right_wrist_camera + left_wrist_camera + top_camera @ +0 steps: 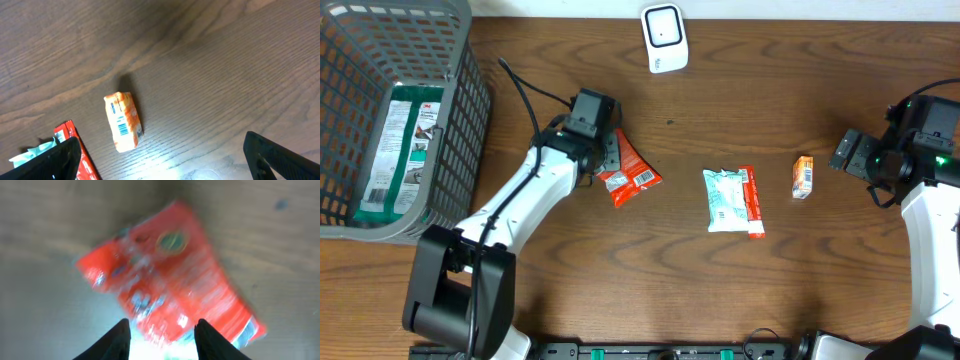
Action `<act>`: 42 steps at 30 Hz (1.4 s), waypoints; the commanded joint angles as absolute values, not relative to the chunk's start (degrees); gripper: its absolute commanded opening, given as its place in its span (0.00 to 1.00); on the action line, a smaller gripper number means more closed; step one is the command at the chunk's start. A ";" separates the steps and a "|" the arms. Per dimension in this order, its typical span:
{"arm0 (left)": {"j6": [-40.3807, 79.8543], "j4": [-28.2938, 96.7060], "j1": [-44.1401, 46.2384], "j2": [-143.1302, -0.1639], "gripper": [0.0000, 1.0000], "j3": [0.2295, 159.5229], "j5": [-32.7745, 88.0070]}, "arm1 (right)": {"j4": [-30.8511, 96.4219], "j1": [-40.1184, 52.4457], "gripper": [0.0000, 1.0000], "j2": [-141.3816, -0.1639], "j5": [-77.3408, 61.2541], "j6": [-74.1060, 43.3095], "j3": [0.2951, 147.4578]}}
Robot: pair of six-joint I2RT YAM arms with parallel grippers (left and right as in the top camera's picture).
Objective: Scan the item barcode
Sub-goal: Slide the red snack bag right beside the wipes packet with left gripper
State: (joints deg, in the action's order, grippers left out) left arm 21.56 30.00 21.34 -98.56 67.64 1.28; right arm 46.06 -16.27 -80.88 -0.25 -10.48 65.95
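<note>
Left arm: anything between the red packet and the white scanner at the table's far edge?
Nothing visible. In the overhead view only bare table lies between the red packet and the white scanner. The black cable and the grey basket sit off to the left of that path.

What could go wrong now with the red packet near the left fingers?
1. The red packet lies on the table below the left fingers, and the wrist view is blurred, so they may drag or flip it.
2. The packet lies well away from the white scanner, so its barcode may go unread.
</note>
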 commanded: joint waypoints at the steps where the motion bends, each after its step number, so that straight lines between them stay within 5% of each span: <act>1: 22.59 36.99 19.59 -98.59 0.44 77.56 1.06 | 46.13 -16.47 0.99 -80.82 -0.10 -11.29 66.52; 29: 32.45 40.69 17.82 -111.50 0.47 80.99 -3.68 | 46.13 -16.47 0.99 -80.82 -0.10 -11.31 66.52; 35: 35.88 43.94 16.84 -111.50 0.60 80.84 1.21 | 46.13 -16.47 0.99 -80.82 -0.10 -11.31 66.52; 42: 38.79 45.21 16.67 -111.53 0.61 80.18 7.05 | 46.13 -16.47 0.99 -80.82 -0.12 -11.31 66.52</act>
State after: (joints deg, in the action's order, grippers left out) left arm 35.55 45.04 16.71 -111.35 81.01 3.14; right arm 46.06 -16.27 -80.88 -0.25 -10.48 65.95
